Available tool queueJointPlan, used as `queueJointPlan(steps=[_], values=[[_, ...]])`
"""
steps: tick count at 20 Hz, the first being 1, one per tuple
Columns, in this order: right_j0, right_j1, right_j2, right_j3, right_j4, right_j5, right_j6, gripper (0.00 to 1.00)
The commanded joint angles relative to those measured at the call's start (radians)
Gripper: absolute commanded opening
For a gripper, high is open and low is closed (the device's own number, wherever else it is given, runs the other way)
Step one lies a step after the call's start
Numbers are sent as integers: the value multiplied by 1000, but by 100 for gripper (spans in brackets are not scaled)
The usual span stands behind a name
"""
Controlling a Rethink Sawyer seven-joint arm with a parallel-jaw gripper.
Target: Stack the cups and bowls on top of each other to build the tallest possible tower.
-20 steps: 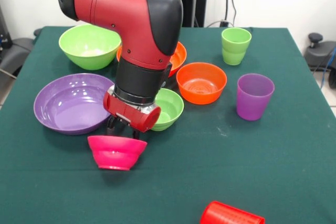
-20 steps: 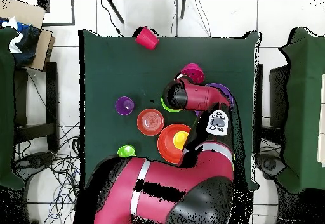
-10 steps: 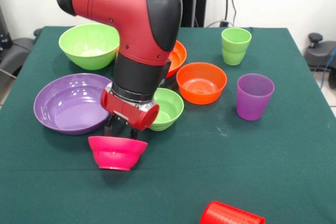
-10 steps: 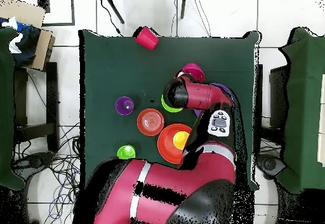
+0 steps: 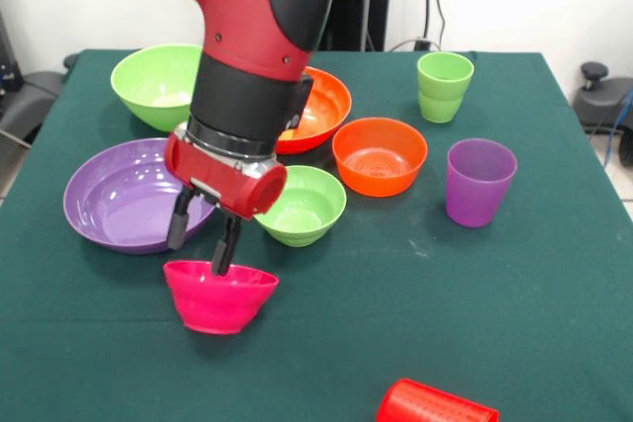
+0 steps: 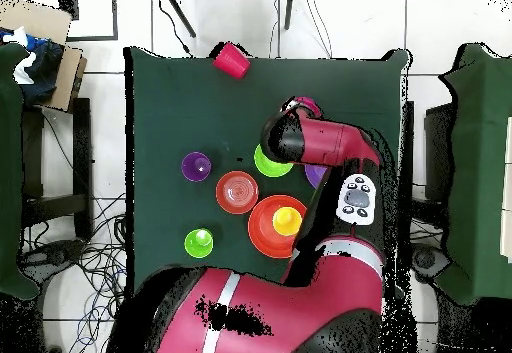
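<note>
The gripper [image 5: 201, 241] hangs right over the pink bowl [image 5: 220, 295] near the front of the worktop [image 5: 475, 303]. Its two black fingers are spread: one reaches down to the bowl's far rim, the other hangs out behind it, over the edge of the big purple bowl [image 5: 119, 195]. Nothing is pinched between them.

Just beside the pink bowl sits the small green bowl [image 5: 302, 205], with the small orange bowl [image 5: 379, 155] next to it and the big orange bowl [image 5: 318, 109] behind. The big green bowl [image 5: 160, 84] stands at the far side. The green cup [image 5: 444, 86] and the purple cup [image 5: 479, 181] stand upright, well apart from the gripper. The red cup [image 5: 435, 404] lies on its side at the near edge.

From above, a yellow cup [image 6: 286, 219] shows inside the big orange bowl, which the arm mostly hides from the front. The arm covers most of the pink bowl there, and the gripper cannot be made out.
</note>
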State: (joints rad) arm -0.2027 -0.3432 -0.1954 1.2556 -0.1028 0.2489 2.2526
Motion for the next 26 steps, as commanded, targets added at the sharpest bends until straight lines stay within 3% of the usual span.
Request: queueJointPlan(steps=[1,15,26], values=[[-13,-32,101,-29,20,166,2,100],[-4,9,98,-57,16,131,30,100],[-39,26,121,-49,-8,73,4,100]])
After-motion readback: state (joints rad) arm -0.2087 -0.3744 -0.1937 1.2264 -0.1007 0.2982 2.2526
